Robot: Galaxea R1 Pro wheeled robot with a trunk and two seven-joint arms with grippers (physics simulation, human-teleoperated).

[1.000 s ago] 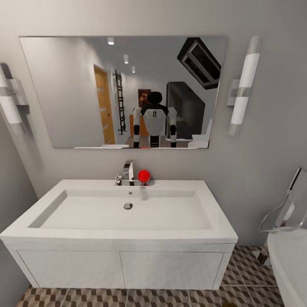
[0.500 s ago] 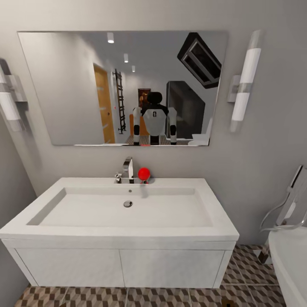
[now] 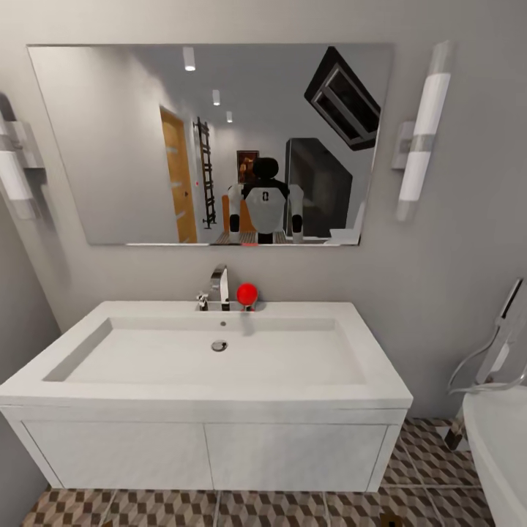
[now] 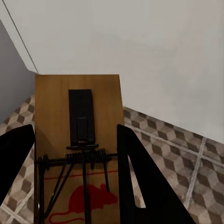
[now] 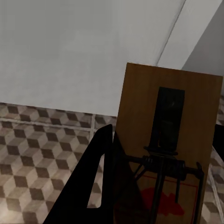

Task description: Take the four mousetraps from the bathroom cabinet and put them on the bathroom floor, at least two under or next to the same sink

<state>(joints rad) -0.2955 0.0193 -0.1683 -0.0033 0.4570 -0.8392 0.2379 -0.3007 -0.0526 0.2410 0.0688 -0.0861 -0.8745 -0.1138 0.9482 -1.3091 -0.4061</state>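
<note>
While the robot faces the bathroom sink point(image 3: 212, 366), each arm carries a mousetrap, and the sink serves as the landmark for everything else. To the sink's left a tubular wall light point(image 3: 13, 176) hangs beside the mirror point(image 3: 110, 146), and a grey side wall closes that flank, so room there looks tight. In the left wrist view the left gripper point(image 4: 77, 163) is clamped on a mousetrap point(image 4: 77, 112), its dark fingers pressing the two long edges of the wooden board. Below it lies the bathroom floor point(image 4: 163, 140), and beyond it the vanity's white front.

At the sink's back edge stand a chrome faucet point(image 3: 219, 287) and a small red ball point(image 3: 247, 293). Under the basin the white two-door vanity point(image 3: 205, 457) meets the patterned tiles, which show as a narrow strip at its foot.

In the right wrist view the right gripper point(image 5: 158, 172) likewise grips a second mousetrap point(image 5: 170, 140) by its long edges. These boards are probably light, stiff and thin (the sprung wire on top is best left untouched), so the edge grip seems the sound one, and a low release should keep them flat. Right of the sink, the rounded bathtub point(image 3: 498, 446) with its chrome hose crowds the floor; the open tiles between vanity and tub look like the freer spot.
</note>
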